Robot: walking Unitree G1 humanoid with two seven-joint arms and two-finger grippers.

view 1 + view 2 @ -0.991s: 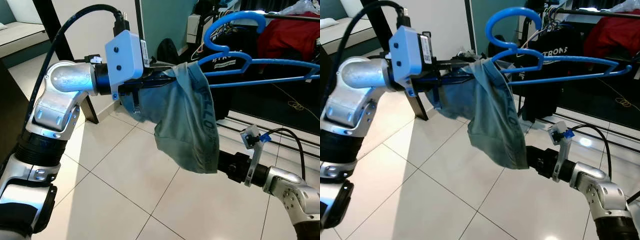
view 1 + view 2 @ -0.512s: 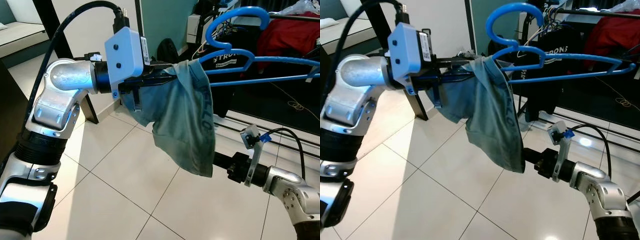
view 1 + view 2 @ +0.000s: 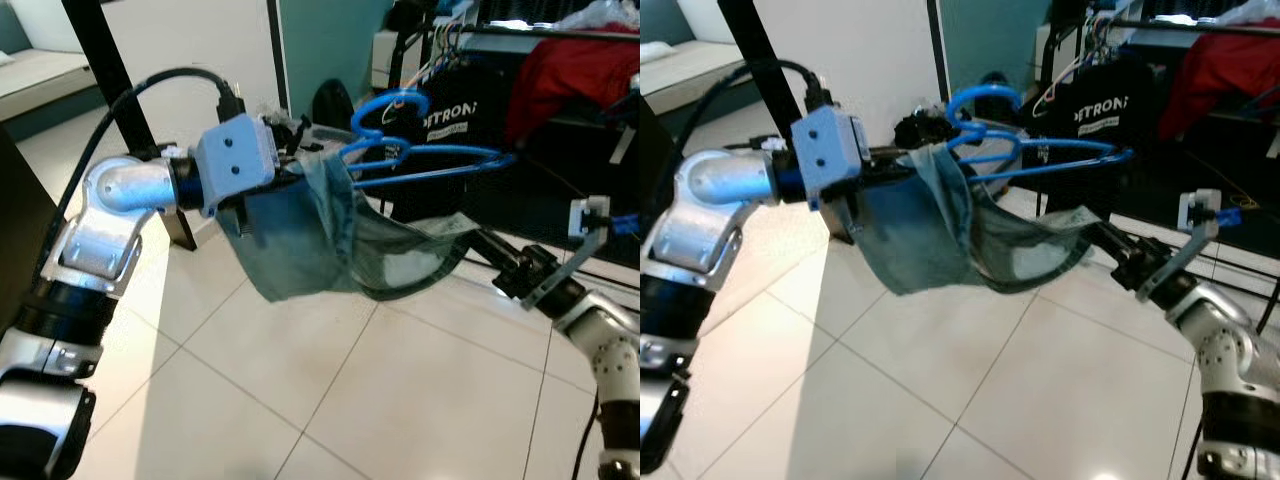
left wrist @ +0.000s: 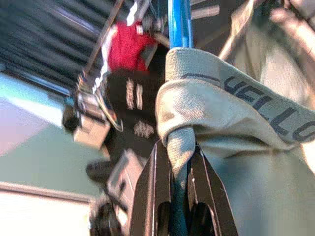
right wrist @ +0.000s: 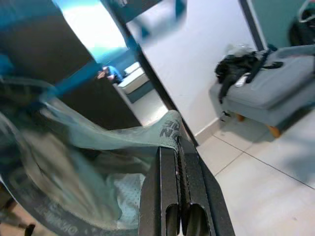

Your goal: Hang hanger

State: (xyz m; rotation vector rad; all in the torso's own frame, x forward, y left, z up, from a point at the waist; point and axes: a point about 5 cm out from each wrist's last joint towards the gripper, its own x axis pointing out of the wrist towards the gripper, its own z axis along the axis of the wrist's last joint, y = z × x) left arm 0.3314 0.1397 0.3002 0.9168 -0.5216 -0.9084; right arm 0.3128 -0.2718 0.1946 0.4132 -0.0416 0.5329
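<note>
A blue plastic hanger (image 3: 430, 158) is held out level, with its hook (image 3: 385, 104) pointing up. My left gripper (image 3: 300, 168) is shut on one end of it, and a fold of grey-green shorts (image 3: 300, 250) is pinched there too, shown close up in the left wrist view (image 4: 179, 147). The shorts hang from that end of the hanger. My right gripper (image 3: 478, 238) is shut on the shorts' lettered waistband (image 5: 170, 130) and holds it stretched out to the right, below the hanger's bar.
Behind the hanger stands a clothes rack with a black T-shirt (image 3: 465, 110) and a red garment (image 3: 560, 80). A black post (image 3: 110, 80) rises at the left. A grey ottoman (image 5: 275, 93) with dark clothes sits by the wall. Pale floor tiles (image 3: 400, 400) lie below.
My right gripper has risen and pulled the waistband out to the right, so the shorts no longer hang limp. The hanger and my left gripper sit lower and farther out in the eye views.
</note>
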